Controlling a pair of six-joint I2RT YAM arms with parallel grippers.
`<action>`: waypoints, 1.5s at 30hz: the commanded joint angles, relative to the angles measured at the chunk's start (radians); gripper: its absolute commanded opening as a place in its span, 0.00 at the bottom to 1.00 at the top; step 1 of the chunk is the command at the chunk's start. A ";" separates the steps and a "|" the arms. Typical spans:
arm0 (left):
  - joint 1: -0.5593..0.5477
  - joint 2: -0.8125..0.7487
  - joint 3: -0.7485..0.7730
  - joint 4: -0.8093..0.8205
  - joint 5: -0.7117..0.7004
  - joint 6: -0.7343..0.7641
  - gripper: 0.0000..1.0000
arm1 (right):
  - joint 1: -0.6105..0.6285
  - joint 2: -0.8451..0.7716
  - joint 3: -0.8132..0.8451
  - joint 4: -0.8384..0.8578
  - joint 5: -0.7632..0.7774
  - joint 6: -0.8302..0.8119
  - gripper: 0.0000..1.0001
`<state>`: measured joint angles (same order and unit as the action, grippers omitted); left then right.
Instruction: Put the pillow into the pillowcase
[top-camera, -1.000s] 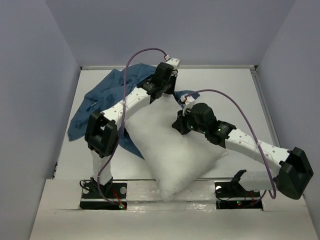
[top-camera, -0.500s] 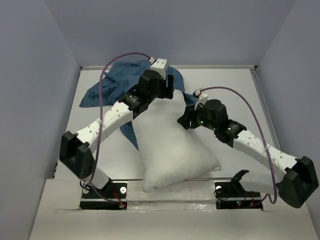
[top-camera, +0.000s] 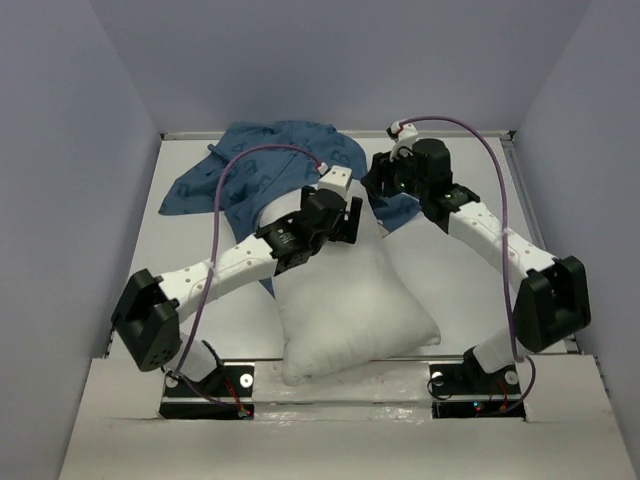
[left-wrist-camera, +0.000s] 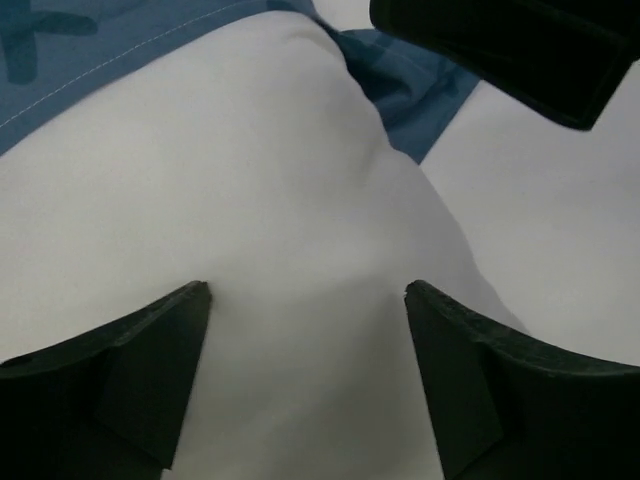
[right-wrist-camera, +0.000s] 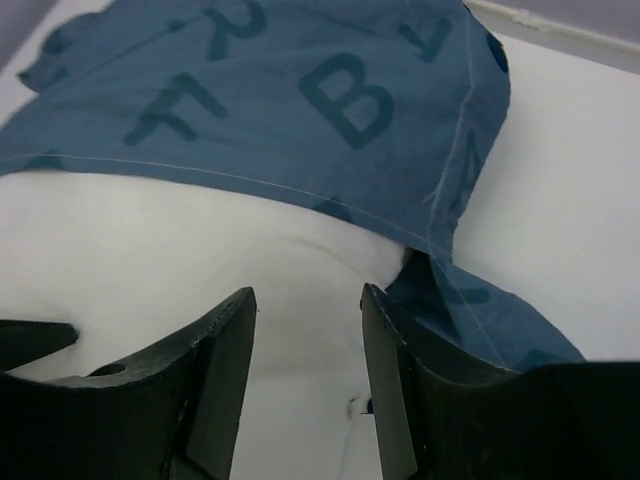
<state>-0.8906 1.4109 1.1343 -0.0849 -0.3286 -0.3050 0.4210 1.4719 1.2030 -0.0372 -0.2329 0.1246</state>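
The white pillow (top-camera: 345, 310) lies in the middle of the table, its near end at the front edge. The dark blue pillowcase (top-camera: 270, 165) lies at the back, its hem draped over the pillow's far end. My left gripper (top-camera: 347, 218) is open above the pillow's far half; in the left wrist view it (left-wrist-camera: 307, 290) spans the bare pillow (left-wrist-camera: 250, 200), with the pillowcase (left-wrist-camera: 60, 60) beyond. My right gripper (top-camera: 385, 188) is open at the pillow's far right corner. In the right wrist view it (right-wrist-camera: 308, 292) hovers over the pillow (right-wrist-camera: 150, 240) just before the pillowcase hem (right-wrist-camera: 300, 90).
The white table (top-camera: 490, 220) has a raised rim at the back and right, with grey walls on three sides. Purple cables loop above both arms. My right gripper's black body (left-wrist-camera: 500, 45) shows close ahead in the left wrist view.
The left gripper has drawn back from the pillowcase onto the pillow. The right arm has swung to the far right corner. The pillowcase now lies spread over the pillow's far end.
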 joint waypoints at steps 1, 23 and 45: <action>-0.005 0.159 0.062 -0.039 -0.221 0.073 0.72 | -0.031 0.100 0.104 0.026 0.072 -0.112 0.51; 0.143 -0.053 -0.248 -0.013 -0.124 -0.042 0.00 | 0.016 0.363 0.217 -0.024 -0.032 -0.295 0.57; 0.153 -0.076 -0.216 -0.016 -0.113 -0.022 0.00 | 0.087 0.490 0.288 0.243 0.254 -0.367 0.26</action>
<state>-0.7506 1.3552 0.9234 -0.0193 -0.4114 -0.3420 0.4992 1.9659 1.4521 0.0734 0.0189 -0.2211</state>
